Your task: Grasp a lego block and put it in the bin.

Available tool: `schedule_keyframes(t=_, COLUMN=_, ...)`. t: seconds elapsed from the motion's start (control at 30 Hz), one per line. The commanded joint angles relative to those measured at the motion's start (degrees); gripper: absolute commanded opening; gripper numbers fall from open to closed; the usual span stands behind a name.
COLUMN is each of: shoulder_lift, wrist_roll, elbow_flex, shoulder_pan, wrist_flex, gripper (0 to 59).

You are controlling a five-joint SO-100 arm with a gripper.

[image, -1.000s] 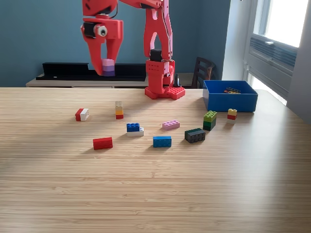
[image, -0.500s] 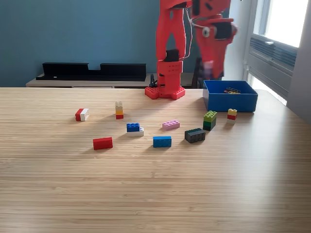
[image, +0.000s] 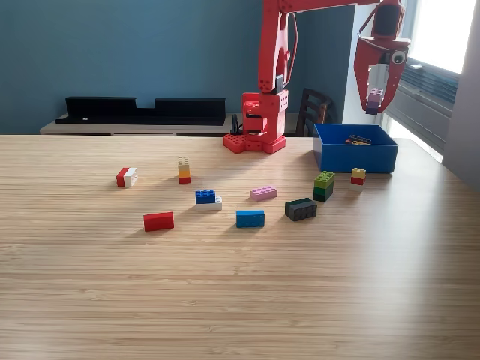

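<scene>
In the exterior view, the gripper hangs above the bin, its jaws pinching a small pink-over-purple block between them, well clear of the bin's rim. The block looks like hard moulded plastic: light, stiff, not fragile, with smooth flat sides that could slip if the squeeze were slack, so I judge the best hold to be across two opposite flat faces near the middle, as it sits now. It appears as a short stack, pale pink on top and purple below, partly hidden by the jaws. The bin is a low-walled blue box at the exterior view's right, with a few blocks already inside. Other blocks lie scattered on the table.
</scene>
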Motion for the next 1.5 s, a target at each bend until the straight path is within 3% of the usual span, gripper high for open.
schedule_keyframes(t=0.03, shoulder_lift=3.3, wrist_roll=-3.2, elbow_flex=2.5, shoulder_pan=-1.8, wrist_flex=0.6, gripper=0.0)
schedule_keyframes(t=0.13, shoulder_lift=3.3, wrist_roll=-4.7, elbow_flex=4.2, shoulder_pan=-1.9, wrist_flex=0.6, gripper=0.0)
schedule_keyframes(t=0.17, shoulder_lift=3.3, wrist_roll=-4.7, elbow_flex=4.2, shoulder_pan=-1.9, wrist_flex=0.6, gripper=2.4)
schedule_keyframes(t=0.23, shoulder_lift=3.3, wrist_roll=-4.6, elbow_flex=4.1, shoulder_pan=-1.9, wrist_flex=0.7, gripper=30.6)
schedule_keyframes(t=0.27, shoulder_lift=3.3, wrist_roll=-4.6, elbow_flex=4.2, shoulder_pan=-1.9, wrist_flex=0.7, gripper=40.3)
schedule_keyframes(t=0.33, shoulder_lift=3.3, wrist_roll=-4.6, elbow_flex=4.2, shoulder_pan=-1.9, wrist_flex=0.7, gripper=51.2)
schedule_keyframes(t=0.43, shoulder_lift=3.3, wrist_roll=-4.7, elbow_flex=4.2, shoulder_pan=-1.8, wrist_flex=0.7, gripper=54.9)
schedule_keyframes(t=0.6, shoulder_lift=3.9, wrist_roll=-4.7, elbow_flex=4.3, shoulder_pan=-1.2, wrist_flex=0.7, gripper=51.5)
schedule_keyframes(t=0.7, shoulder_lift=4.0, wrist_roll=-3.8, elbow_flex=3.7, shoulder_pan=0.4, wrist_flex=0.7, gripper=43.7)
schedule_keyframes(t=0.77, shoulder_lift=4.0, wrist_roll=-2.6, elbow_flex=2.2, shoulder_pan=3.4, wrist_flex=0.7, gripper=35.1)
schedule_keyframes(t=0.9, shoulder_lift=4.1, wrist_roll=1.2, elbow_flex=-0.6, shoulder_pan=13.2, wrist_flex=0.7, gripper=9.8)
schedule_keyframes(t=0.97, shoulder_lift=4.3, wrist_roll=1.9, elbow_flex=-1.3, shoulder_pan=19.2, wrist_flex=0.7, gripper=0.9)
schedule_keyframes(t=1.23, shoulder_lift=4.3, wrist_roll=3.1, elbow_flex=-5.0, shoulder_pan=42.1, wrist_flex=0.8, gripper=0.1)
schedule_keyframes(t=1.5, shoulder_lift=4.4, wrist_roll=0.3, elbow_flex=-4.7, shoulder_pan=52.4, wrist_flex=0.8, gripper=0.1)
